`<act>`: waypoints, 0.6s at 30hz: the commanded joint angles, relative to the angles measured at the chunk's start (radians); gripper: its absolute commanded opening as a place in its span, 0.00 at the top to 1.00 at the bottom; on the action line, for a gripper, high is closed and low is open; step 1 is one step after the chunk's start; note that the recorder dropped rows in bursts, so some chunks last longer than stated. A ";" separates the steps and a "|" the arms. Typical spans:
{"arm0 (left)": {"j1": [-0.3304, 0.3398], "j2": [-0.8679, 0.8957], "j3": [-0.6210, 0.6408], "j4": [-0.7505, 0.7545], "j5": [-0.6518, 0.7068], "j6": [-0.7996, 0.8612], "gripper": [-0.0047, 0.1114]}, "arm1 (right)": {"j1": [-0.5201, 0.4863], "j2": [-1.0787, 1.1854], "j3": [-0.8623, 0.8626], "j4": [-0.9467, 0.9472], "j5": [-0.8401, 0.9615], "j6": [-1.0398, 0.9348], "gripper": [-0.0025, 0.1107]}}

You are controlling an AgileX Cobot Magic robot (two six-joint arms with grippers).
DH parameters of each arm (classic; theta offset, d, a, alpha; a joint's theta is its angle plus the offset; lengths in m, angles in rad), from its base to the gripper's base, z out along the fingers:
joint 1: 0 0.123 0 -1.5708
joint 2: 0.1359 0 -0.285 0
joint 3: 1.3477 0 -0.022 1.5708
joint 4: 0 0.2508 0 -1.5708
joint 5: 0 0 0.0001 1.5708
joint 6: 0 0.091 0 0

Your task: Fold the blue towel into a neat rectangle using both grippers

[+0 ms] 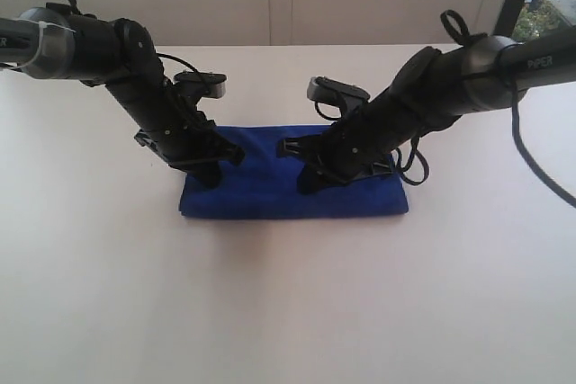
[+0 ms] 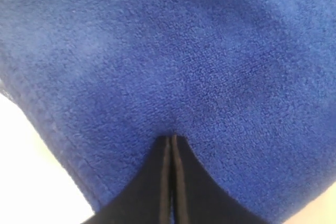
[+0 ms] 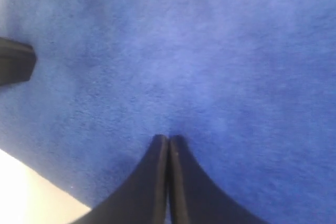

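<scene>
Two black arms are leaning in over the white table (image 1: 99, 294), and both are resting their tips on the blue towel (image 1: 270, 195). It is lying folded as a wide, flat rectangle in the middle of the table, long edges running across my view.

Starting on the left, the left arm (image 1: 135, 78) is slanting down and inward. The left gripper (image 1: 212, 177) is standing on the towel's left portion, a little in from the short edge. Up close, its two narrow fingers (image 2: 152, 198) are pressing flat against each other with only a hairline seam between them, so the jaws are closed. The tips are digging a small dimple into the pile, and I am seeing no cloth caught between them. The towel's hemmed edge is running just beside that gripper, with bare table beyond.

Moving right, blue cloth is lying uncovered between the two grippers. The right gripper (image 1: 310, 186) is sitting just right of the towel's centre. The right arm (image 1: 450, 78) is slanting up and away from it, with a loose black cable (image 1: 522, 137) hanging off. Its fingers (image 3: 152, 182) are likewise closed tight together, tips touching the towel and holding nothing I can make out. The towel's right portion is stretching past that gripper to a squared-off edge.
</scene>
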 commanded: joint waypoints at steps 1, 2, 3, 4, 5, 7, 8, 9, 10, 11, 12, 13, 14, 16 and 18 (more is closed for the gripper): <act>0.001 0.003 0.001 -0.001 0.016 -0.001 0.96 | -0.030 -0.031 0.004 -0.072 0.017 0.010 0.98; 0.001 0.003 0.001 -0.001 0.016 -0.001 0.96 | -0.033 -0.033 0.004 -0.086 0.022 0.017 0.98; 0.001 0.003 0.001 -0.001 0.016 -0.001 0.96 | -0.036 -0.033 0.004 -0.106 0.027 0.031 0.98; 0.001 0.003 0.001 -0.001 0.017 -0.001 0.96 | -0.040 -0.033 0.004 -0.131 0.032 0.043 0.98; 0.001 0.003 0.001 -0.001 0.019 -0.001 0.96 | -0.042 -0.033 0.004 -0.166 0.032 0.064 0.98; 0.001 0.003 0.001 -0.001 0.021 -0.001 0.96 | -0.048 -0.033 0.004 -0.232 0.039 0.119 0.98; 0.001 0.003 0.001 -0.001 0.021 -0.001 0.96 | -0.050 -0.033 0.004 -0.256 0.041 0.135 0.98; 0.001 0.003 0.001 -0.001 0.021 -0.001 0.96 | -0.055 -0.033 0.004 -0.276 0.041 0.148 0.98; 0.001 0.003 0.001 -0.001 0.021 -0.001 0.96 | -0.063 -0.033 0.004 -0.289 0.047 0.160 0.98; 0.001 0.003 0.001 -0.001 0.021 -0.001 0.96 | -0.069 -0.033 0.004 -0.293 0.051 0.165 0.98; 0.001 0.003 0.001 -0.001 0.021 -0.001 0.96 | -0.075 -0.033 0.004 -0.299 0.059 0.165 0.98; 0.001 0.003 0.001 -0.001 0.021 -0.001 0.96 | -0.085 -0.035 0.004 -0.299 0.066 0.165 0.98; 0.001 0.003 0.001 -0.001 0.021 -0.001 0.96 | -0.092 -0.035 0.004 -0.301 0.071 0.165 0.98; 0.001 0.003 0.001 -0.001 0.021 -0.001 0.96 | -0.106 -0.037 0.004 -0.309 0.082 0.165 0.98; 0.001 0.003 0.001 -0.001 0.021 -0.001 0.96 | -0.119 -0.039 0.004 -0.325 0.091 0.165 0.98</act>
